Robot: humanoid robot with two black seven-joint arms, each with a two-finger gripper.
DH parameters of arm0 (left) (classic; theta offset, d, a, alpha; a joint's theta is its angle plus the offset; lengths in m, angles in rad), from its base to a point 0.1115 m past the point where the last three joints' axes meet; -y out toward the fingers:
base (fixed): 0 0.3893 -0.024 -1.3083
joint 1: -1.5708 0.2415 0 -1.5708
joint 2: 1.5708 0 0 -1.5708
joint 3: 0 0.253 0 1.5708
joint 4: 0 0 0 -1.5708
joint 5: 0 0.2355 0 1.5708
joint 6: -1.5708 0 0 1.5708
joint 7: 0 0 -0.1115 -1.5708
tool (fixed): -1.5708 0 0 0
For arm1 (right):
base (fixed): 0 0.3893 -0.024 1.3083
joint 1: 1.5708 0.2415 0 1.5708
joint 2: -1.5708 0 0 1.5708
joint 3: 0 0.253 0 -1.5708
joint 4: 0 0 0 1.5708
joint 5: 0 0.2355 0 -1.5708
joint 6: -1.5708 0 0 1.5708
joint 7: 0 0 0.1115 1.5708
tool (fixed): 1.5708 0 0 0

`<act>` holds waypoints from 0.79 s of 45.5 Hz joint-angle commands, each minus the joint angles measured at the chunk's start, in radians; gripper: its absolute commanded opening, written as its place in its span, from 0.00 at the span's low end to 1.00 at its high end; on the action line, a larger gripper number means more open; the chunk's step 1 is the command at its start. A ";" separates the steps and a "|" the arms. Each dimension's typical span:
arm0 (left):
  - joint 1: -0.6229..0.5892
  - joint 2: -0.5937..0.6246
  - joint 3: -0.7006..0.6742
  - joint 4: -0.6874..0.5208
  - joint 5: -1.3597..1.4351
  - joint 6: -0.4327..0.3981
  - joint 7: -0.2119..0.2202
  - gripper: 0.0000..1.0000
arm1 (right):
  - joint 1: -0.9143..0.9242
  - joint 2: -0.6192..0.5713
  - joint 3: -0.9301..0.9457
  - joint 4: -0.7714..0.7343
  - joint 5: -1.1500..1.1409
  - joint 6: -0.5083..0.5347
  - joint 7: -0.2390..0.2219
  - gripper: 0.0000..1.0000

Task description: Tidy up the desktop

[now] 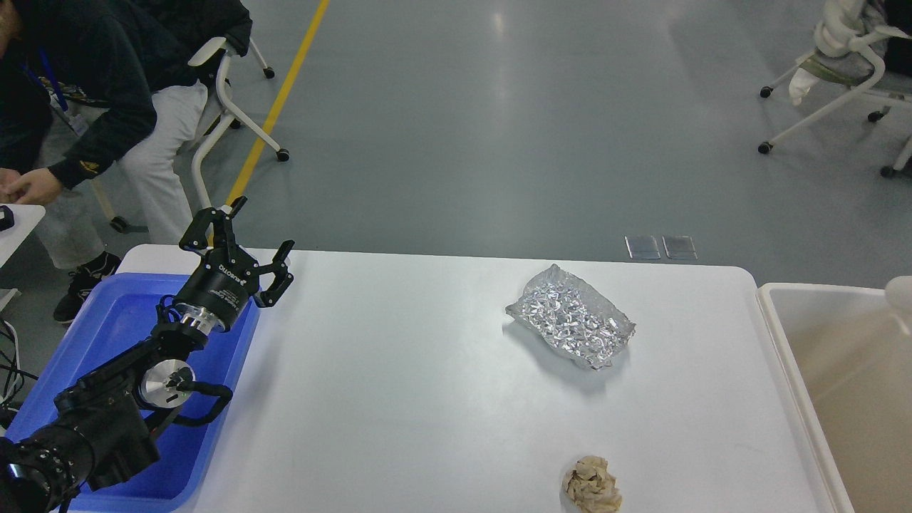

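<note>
The white desktop [399, 385] fills the lower view. A crumpled silver foil pack [570, 317] lies on it at the right of centre. A crumpled beige paper ball [591, 486] lies near the front edge. My left gripper [262, 229] is open and empty, held above the far right corner of the blue tub [107, 328] at the desktop's left end. The right gripper is out of view.
A beige bin [841, 385] stands off the desktop's right end, with a pale object [899, 291] at its far rim. A seated person [92, 107] is beyond the far left corner. Wheeled chairs [848, 78] stand on the grey floor at the far right.
</note>
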 commanded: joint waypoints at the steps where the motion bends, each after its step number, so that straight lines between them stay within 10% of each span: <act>1: 0.000 0.000 0.000 0.000 0.000 0.000 0.000 1.00 | -0.060 0.193 0.001 -0.223 0.182 -0.051 -0.011 0.00; 20: 0.000 0.000 0.000 0.000 0.000 0.000 0.000 1.00 | -0.128 0.331 0.048 -0.371 0.406 -0.069 -0.133 0.00; 36: 0.000 0.000 0.000 0.000 0.000 0.000 0.000 1.00 | -0.154 0.354 0.133 -0.380 0.444 -0.089 -0.149 0.00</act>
